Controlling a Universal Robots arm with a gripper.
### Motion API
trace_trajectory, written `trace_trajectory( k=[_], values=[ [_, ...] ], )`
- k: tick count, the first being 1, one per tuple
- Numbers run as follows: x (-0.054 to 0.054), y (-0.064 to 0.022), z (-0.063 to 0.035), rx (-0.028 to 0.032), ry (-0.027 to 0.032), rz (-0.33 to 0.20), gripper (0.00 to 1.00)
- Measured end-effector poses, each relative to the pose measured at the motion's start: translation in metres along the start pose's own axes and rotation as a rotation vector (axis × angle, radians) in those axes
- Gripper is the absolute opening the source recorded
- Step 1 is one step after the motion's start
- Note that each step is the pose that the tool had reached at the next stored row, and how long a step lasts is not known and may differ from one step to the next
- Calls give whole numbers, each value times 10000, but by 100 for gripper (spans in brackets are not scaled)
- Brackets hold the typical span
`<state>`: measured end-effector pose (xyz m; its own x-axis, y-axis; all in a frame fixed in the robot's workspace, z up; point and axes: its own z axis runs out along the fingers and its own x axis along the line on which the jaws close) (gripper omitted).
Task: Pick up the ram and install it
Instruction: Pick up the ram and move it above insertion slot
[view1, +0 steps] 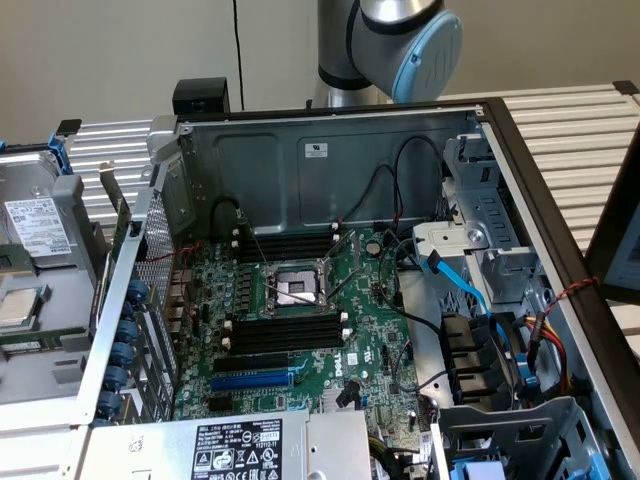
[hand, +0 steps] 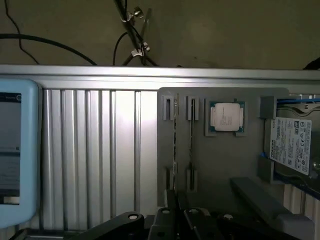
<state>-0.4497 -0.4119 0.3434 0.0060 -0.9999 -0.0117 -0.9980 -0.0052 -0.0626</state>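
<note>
Centring the black metal gripper (hand: 182, 215), whose opening I cannot tell, squarely over the long thin dark-edged ram stick (hand: 191, 145) standing on edge in the grey plastic tray (hand: 250, 160), just beside the square silver processor chip (hand: 226, 117), should give a straight, untwisted grasp.

The long, thin circuit-board ram stick (hand: 175, 145) stands upright on its long edge, seen edge-on, clipped into a grey holder plate (hand: 225, 165).
</note>
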Motion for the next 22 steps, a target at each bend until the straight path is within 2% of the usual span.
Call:
trace_trajectory(
  k=[2, 4, 5, 8, 9, 18, 22],
  values=[
    [0, -6, -86, -1, -10, -13, 13],
    [2, -9, -129, 1, -86, -19, 13],
    [3, -9, -142, 2, -164, -16, 13],
    [10, -12, -170, 4, -452, -1, 13],
    [17, -22, -194, 2, -494, 1, 13],
    [125, -282, -551, 5, -679, -8, 13],
    [164, -401, -704, 7, -796, -12, 13]
  ],
)
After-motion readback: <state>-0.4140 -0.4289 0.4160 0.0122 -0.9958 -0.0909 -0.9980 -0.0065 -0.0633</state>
